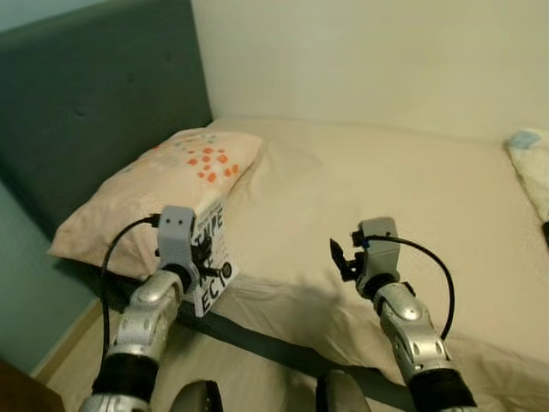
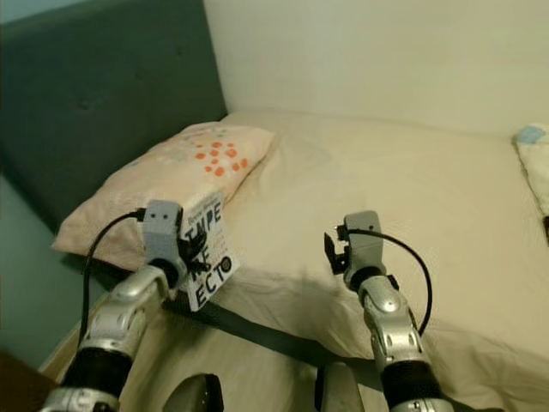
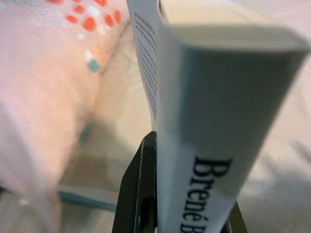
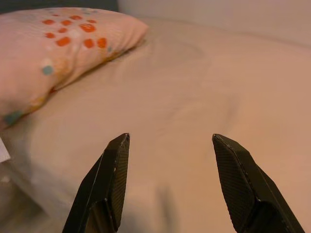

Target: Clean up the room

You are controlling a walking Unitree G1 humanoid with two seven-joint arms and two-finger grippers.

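Left gripper [image 1: 204, 257] jaws clamp the white black-lettered paperback book [image 1: 212, 255] upright at the cream bed's [image 1: 369, 197] edge, pillow [image 1: 159, 193] at 11 o'clock. Rigid, light; grip near spine. Right gripper [image 4: 170, 182] jaws open, empty.

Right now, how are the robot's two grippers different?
The left gripper is shut on a white book with big black letters; the right gripper is open and holds nothing. The left gripper is beside the spotted pillow; the right gripper is over bare sheet. Both have two black fingers.
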